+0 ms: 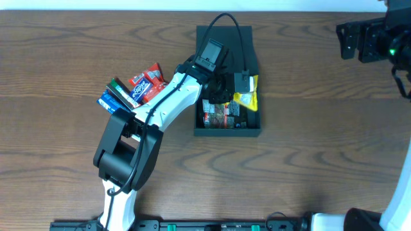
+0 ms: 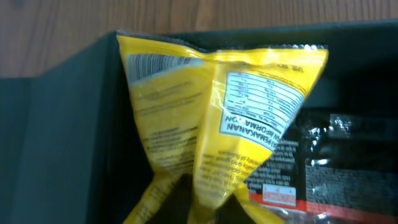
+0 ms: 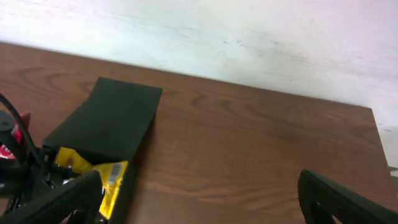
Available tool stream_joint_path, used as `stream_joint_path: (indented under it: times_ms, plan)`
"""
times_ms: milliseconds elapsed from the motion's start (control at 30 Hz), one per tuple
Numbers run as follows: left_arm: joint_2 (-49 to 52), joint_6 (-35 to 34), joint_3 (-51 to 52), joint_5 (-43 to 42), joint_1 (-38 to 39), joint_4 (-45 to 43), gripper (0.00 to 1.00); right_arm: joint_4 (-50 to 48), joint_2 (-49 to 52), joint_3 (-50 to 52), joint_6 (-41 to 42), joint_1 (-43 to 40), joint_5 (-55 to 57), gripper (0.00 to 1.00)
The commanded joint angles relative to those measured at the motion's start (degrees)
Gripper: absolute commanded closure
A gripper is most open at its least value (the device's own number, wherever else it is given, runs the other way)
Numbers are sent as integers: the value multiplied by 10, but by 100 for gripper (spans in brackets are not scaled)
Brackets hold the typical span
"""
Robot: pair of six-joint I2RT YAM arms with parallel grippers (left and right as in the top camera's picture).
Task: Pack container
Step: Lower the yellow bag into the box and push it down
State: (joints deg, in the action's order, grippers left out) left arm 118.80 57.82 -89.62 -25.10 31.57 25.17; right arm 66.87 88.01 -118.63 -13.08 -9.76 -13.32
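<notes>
Reaching into the box (image 1: 228, 132), mid-table with flap flat behind, left claw (image 1: 236, 83) over the yellow packet (image 1: 247, 97) by the right wall, probably letting it settle there; grip impossible to tell; right claw (image 3: 199, 205) wide and empty, parked clear; spare snacks (image 1: 136, 90) left of box

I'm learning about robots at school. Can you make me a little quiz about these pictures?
1. True or false: the yellow packet is inside the container.
2. Which arm reaches over the container? A) left arm B) right arm
3. Fill the gap: the right gripper is wide ____.
Key: 1 true; 2 A; 3 open.
</notes>
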Motion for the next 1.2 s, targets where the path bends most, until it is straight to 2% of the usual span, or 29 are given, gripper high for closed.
stream_joint_path:
  times_ms: [0, 100, 133, 467, 500, 533, 567, 600, 633, 733, 833, 1167]
  plan:
    - [14, -25, -1, 6, -2, -3, 33, 2, -2, 2, -8, -6, -5, 1]
    - [14, -31, -1, 14, -2, -11, 16, 2, -2, 2, -8, -6, -5, 1]
    - [14, -33, -2, 16, -2, -13, 14, 2, -2, 2, -8, -6, -5, 1]
    - [-48, -43, -3, 16, -2, -54, 12, 3, -2, 2, -7, -6, -5, 1]
    - [-56, -43, -3, 15, -2, -62, 17, 3, -2, 2, -7, -6, -5, 1]
    - [-62, -43, -3, 15, -2, -69, 29, 3, -2, 2, -7, -6, -5, 1]
    - [-67, -43, -3, 15, -1, -75, 50, 3, -2, 2, -7, -6, -5, 1]
    - [-68, -43, -3, 13, -1, -78, 84, 3, -2, 2, -7, -6, -5, 1]
    - [-67, -52, -3, 8, -1, -76, 94, 3, -2, 2, -7, -6, -5, 1]
    - [-46, -116, -2, -45, -2, -66, 94, 3, -2, 2, -7, -5, -7, 1]
    - [-22, -142, -2, -65, 2, -60, 94, 3, -2, 3, -7, -5, -7, 1]
    - [11, -167, -1, -65, 5, -57, 94, 18, 7, 3, -8, -6, -6, 1]
